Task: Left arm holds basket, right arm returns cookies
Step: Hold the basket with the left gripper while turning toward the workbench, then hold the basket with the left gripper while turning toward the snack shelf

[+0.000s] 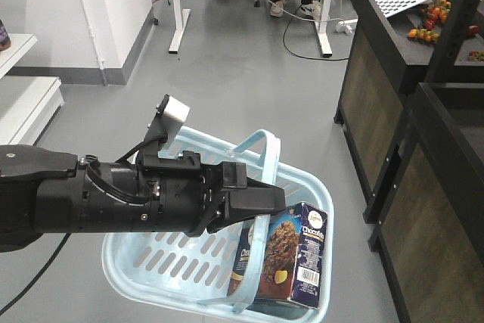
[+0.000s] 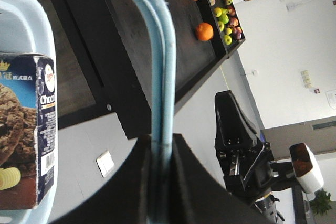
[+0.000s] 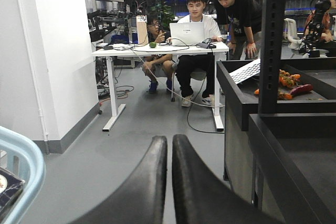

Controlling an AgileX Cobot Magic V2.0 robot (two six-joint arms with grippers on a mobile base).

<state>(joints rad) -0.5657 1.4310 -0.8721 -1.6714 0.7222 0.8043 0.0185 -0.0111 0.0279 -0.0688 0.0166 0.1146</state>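
Pinches the handle [image 2: 164, 77] of the basket [image 1: 151, 271] between the left fingers [image 2: 195, 184]; risks swing or slip. Shows right fingers [image 3: 148, 182] nearly touching, empty; could snag that hoop reaching the cookies [image 1: 291, 255] just below the left fingers.

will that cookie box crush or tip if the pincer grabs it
Probably light and fairly stiff: the cookie box looks like thin cardboard, so a hard squeeze may dent it. It stands tall and narrow in the basket, so a nudge could tip it.

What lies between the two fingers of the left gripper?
The basket's light blue handle runs there; the left gripper is shut on it. The left wrist view shows this.
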